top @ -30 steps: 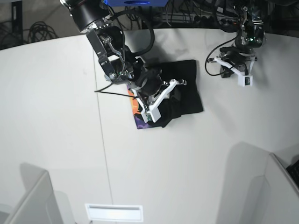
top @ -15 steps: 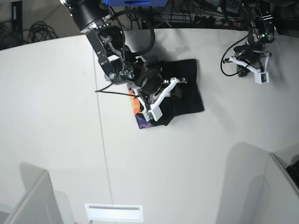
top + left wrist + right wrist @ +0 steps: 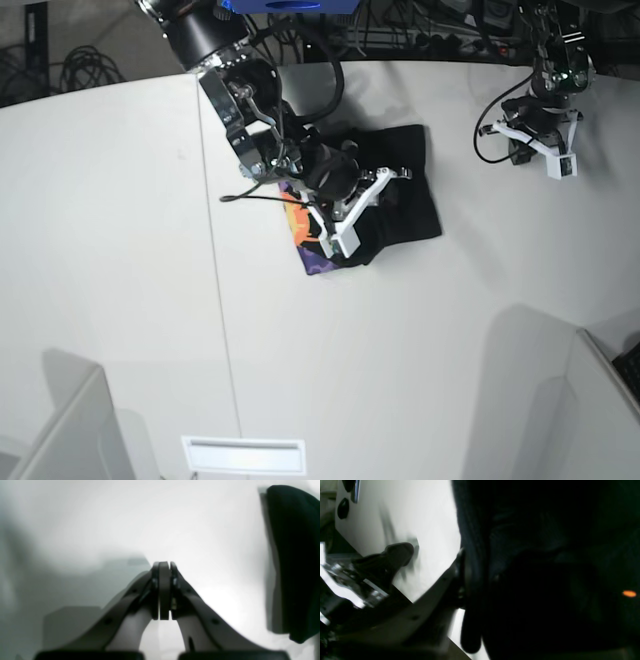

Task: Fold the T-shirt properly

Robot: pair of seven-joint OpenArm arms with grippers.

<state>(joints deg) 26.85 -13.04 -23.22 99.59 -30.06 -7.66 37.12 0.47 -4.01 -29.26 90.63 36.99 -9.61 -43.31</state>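
On the white table (image 3: 120, 250) lies the folded T-shirt (image 3: 400, 205), orange print at its edge. Over it, the right gripper (image 3: 372, 192) is held up, jaws' state unclear. Well apart from the T-shirt, the left gripper (image 3: 163, 566) is pressed together, empty.

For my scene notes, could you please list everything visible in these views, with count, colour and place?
T-shirt: one, black, folded into a compact bundle on the table's far middle; orange and purple print showing at its near-left corner.
Table: one, white, filling most of the base view.
Dividers: two, pale grey, at the near corners.
Cables: several, black, beyond the far edge.
Right gripper: one, black with white fingers, over the T-shirt; whether it grips the cloth cannot be told.
Left gripper: one, dark, shut and empty, above bare table beside the T-shirt's edge.
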